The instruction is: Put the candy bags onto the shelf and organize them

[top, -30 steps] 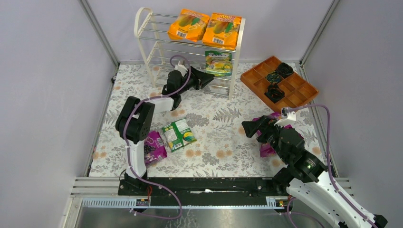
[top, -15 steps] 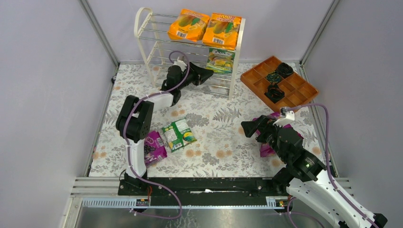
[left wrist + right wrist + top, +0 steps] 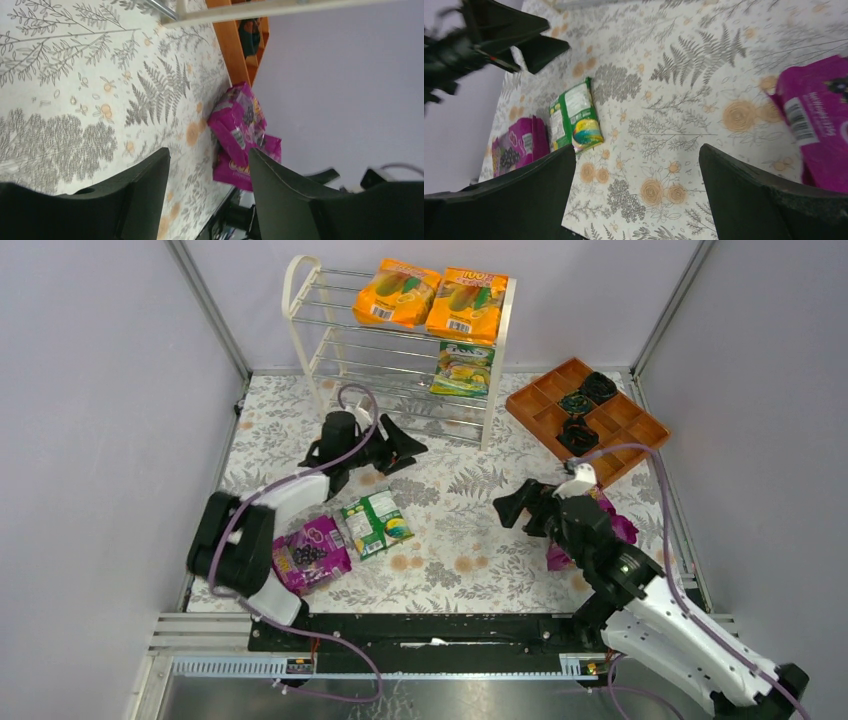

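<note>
- Nearest you, at 7 o'clock, one purple candy bag [image 3: 312, 554] lies flat on the bench [image 3: 460, 550]. It is just beside the left arm's elbow and close to the near edge, so there is little room on that side.
- At 4 o'clock, at least two more purple bags [image 3: 239, 120] are stacked, partly under the right arm and near the bench's right edge.
- Toward the middle, a green bag [image 3: 375, 523] lies with a purple bag right beside it on its left. I judge it the easiest pick.
- The right gripper [image 3: 636, 150] hangs over the middle, its jaws wide apart and holding nothing.
- The left gripper [image 3: 209, 155] sits just short of the shelf foot, its jaws apart and bare.
- At 2 o'clock, the orange tray [image 3: 545, 420] stands beside the shelf and narrows your approach from the right.
- At 12 o'clock, the shelf [image 3: 300, 300] holds three bags. Two orange bags [image 3: 397, 292] sit side by side on the right of the top tier, and a green-yellow bag [image 3: 461, 368] is on the right of the middle tier.
- You are a bit under halfway, with at least four bags left. The left half of the middle tier and about the left third of the top tier are free, and the bottom tier looks free too.
</note>
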